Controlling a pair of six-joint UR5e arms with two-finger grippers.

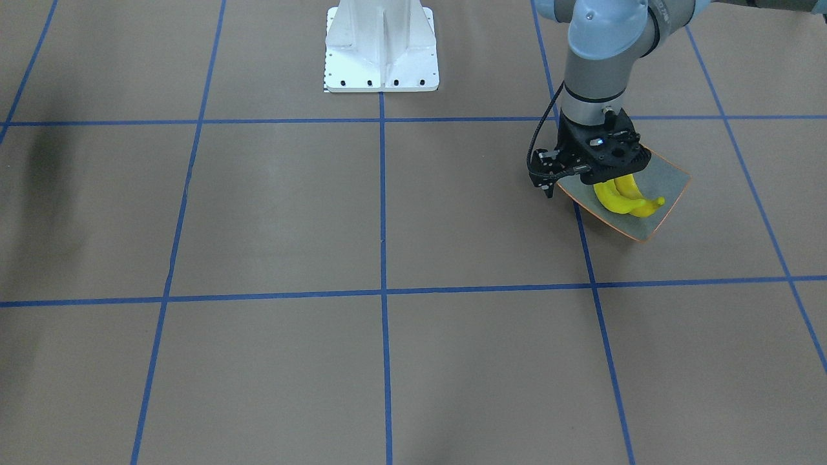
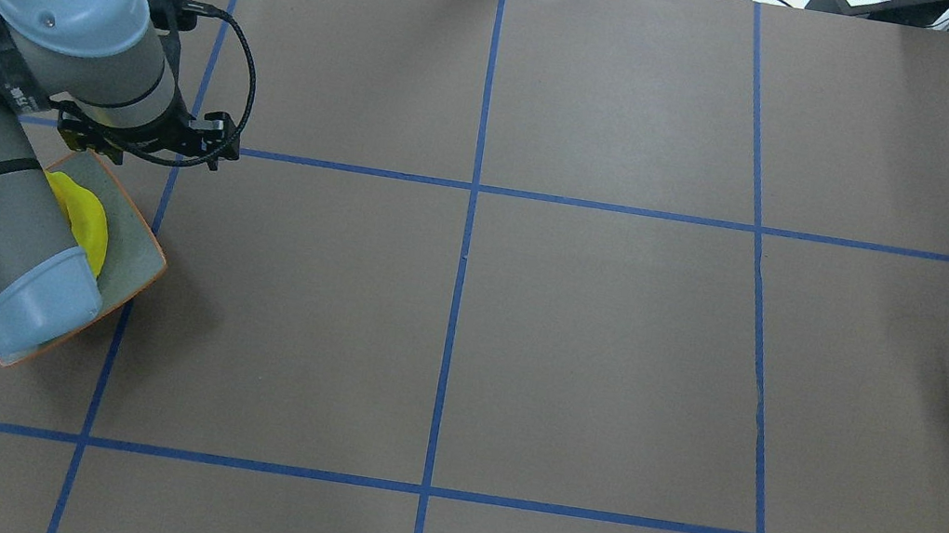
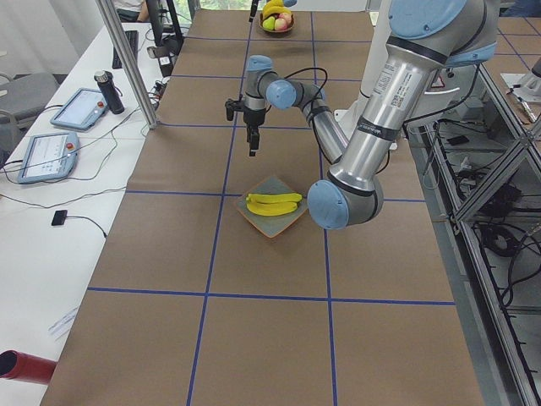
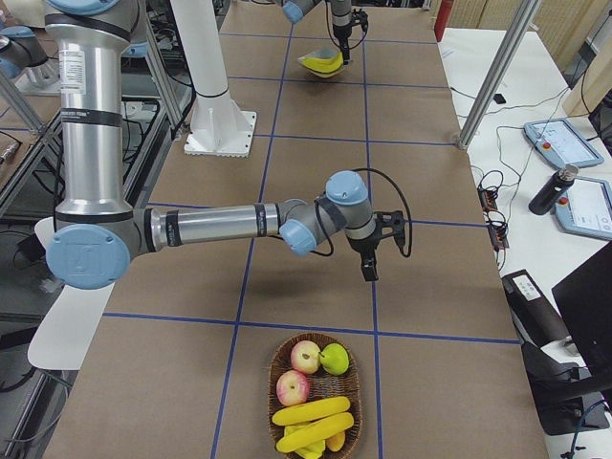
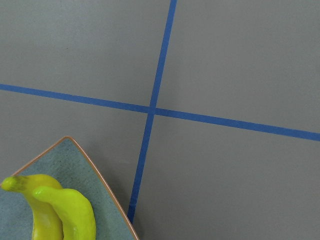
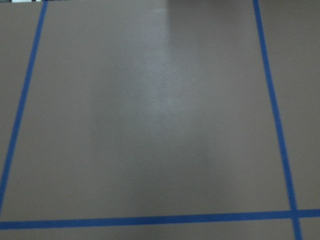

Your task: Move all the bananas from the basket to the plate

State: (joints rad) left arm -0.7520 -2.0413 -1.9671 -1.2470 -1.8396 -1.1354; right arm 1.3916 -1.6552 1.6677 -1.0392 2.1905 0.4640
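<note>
Two bright yellow curved bananas (image 3: pixel 272 199) are laid side by side on the squarish grey-green plate with a thin orange rim (image 1: pixel 669 184). The plate is set toward the end of the brown paper-covered desk (image 2: pixel 594 350) on the robot's left, with one edge lying over a blue tape line (image 2: pixel 455 301). Two more bananas (image 4: pixel 311 412) are seen in the oval brown wicker basket (image 4: pixel 271 378), beside red and green round fruit (image 4: pixel 306 357), close to the desk's opposite end. A broad span of desk surface is seen between plate and basket.

The left gripper (image 3: pixel 251 148) is held raised just beyond the plate's corner. The right gripper (image 4: pixel 369 271) is held above the desk near the basket. The fingers of both are parted.
</note>
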